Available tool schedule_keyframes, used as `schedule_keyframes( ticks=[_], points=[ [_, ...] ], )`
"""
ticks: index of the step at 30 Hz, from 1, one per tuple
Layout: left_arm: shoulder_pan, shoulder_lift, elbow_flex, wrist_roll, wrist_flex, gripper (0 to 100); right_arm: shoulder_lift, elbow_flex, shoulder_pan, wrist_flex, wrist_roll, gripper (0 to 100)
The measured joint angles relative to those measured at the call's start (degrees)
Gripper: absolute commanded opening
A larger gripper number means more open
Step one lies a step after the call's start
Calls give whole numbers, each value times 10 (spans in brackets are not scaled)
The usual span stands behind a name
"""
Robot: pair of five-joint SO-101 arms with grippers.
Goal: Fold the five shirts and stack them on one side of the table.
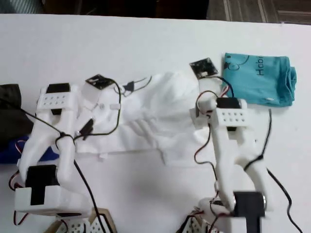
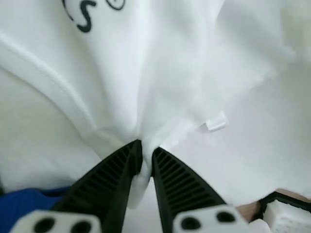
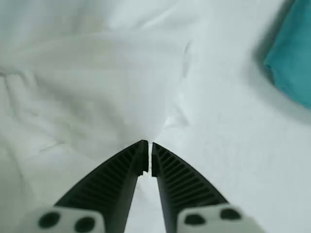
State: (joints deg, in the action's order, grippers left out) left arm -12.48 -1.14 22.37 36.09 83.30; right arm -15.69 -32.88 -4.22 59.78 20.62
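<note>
A white shirt (image 1: pixel 150 116) with black print lies rumpled across the middle of the table, between the two arms. My left gripper (image 2: pixel 145 158) is shut on a pinched fold of the white shirt (image 2: pixel 160 73) at its left end. At the shirt's right end my right gripper (image 3: pixel 146 158) is shut on an edge of the white cloth (image 3: pixel 97 97). A folded teal shirt (image 1: pixel 258 80) lies at the right of the table, and a corner of the teal shirt (image 3: pixel 291 63) shows beside the right gripper. Dark and blue shirts (image 1: pixel 12 126) lie heaped at the left edge.
The white table (image 1: pixel 121 43) is bare along its far side and in front between the arm bases. Black cables hang from both arms over the cloth. A blue cloth (image 2: pixel 24 208) shows under the left gripper.
</note>
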Motion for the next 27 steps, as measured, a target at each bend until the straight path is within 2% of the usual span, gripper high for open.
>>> schedule_keyframes(
  ticks=[8,11,16,21,27],
  points=[
    [0,-4,-68,3,135,26,-94,0,4,84,28,21],
    [0,-4,-68,15,139,26,-97,-4,3,87,28,30],
    [0,-4,-68,16,116,26,-46,-40,-11,36,22,149],
    [-1,-4,-68,16,109,26,54,-32,-11,4,-19,149],
    [-1,-4,-68,16,109,26,120,15,-11,3,-33,149]
  ],
)
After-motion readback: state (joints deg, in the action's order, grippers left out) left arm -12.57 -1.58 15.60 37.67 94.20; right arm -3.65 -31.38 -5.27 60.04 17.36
